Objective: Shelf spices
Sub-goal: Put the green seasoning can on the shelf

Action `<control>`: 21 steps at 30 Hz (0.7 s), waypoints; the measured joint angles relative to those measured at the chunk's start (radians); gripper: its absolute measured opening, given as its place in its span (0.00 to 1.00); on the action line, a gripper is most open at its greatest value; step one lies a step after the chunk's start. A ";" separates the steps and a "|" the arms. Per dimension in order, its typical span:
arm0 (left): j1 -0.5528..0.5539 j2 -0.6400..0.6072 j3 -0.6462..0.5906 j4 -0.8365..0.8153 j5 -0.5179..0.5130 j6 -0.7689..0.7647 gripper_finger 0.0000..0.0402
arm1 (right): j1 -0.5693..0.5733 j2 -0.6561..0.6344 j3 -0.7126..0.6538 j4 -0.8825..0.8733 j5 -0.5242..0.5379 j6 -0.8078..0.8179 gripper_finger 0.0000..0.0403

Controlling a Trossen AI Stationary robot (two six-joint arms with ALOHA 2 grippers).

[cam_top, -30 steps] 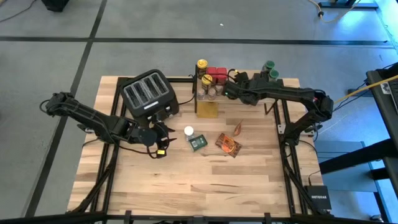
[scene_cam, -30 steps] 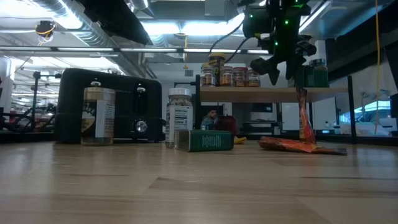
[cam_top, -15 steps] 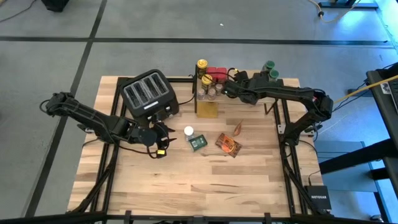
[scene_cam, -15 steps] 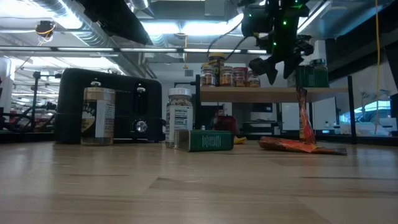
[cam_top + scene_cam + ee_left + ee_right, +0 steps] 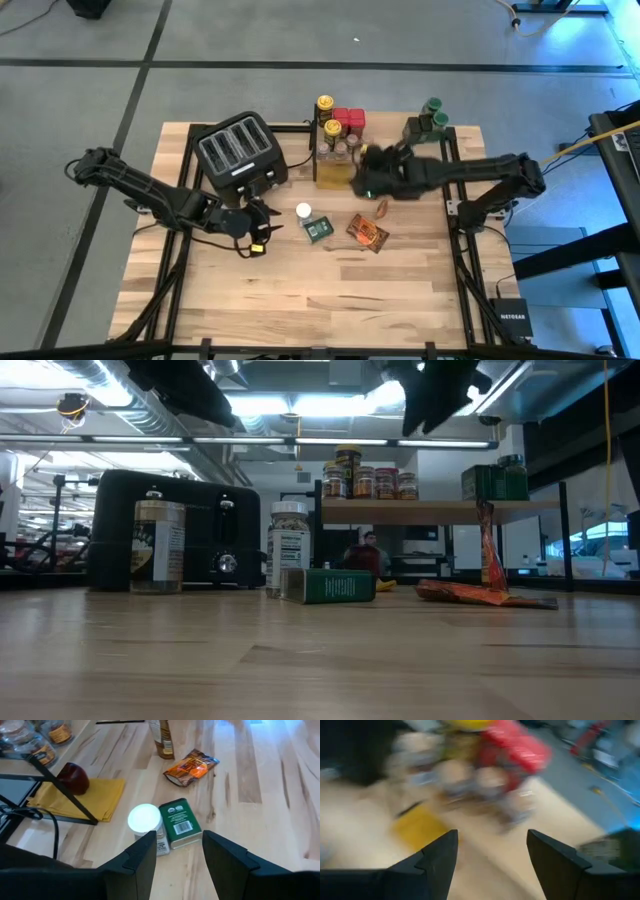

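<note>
Right gripper (image 5: 365,183), above the table just in front of the shelf (image 5: 440,510): fingers parted, nothing between them. Left gripper (image 5: 177,851), beside the toaster (image 5: 240,150): fingers parted, empty, aimed at a white-lidded jar (image 5: 145,818) standing upright and a green tin (image 5: 180,822) lying flat, long axis toward the foil packet (image 5: 191,767). Jars (image 5: 372,480) stand upright on the shelf. Tin's label unreadable.

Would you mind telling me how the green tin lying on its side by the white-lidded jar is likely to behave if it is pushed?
The green tin looks flat-sided and lies on a broad face, so it would probably slide, not roll. It lies against the white-lidded jar, so a push that way might tip the upright jar. It looks rigid, probably metal.
</note>
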 joint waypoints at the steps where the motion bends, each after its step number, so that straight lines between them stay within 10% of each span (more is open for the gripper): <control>1: -0.004 0.000 0.000 0.001 0.000 0.002 0.38 | 0.037 0.000 -0.006 0.014 -0.019 -0.002 0.60; 11: -0.015 0.015 0.000 0.011 0.006 0.000 0.38 | 0.277 0.040 -0.249 0.442 -0.100 -0.024 0.60; 21: -0.007 0.298 0.000 0.205 0.007 0.017 0.38 | 0.287 0.189 -0.520 0.921 -0.063 -0.028 0.60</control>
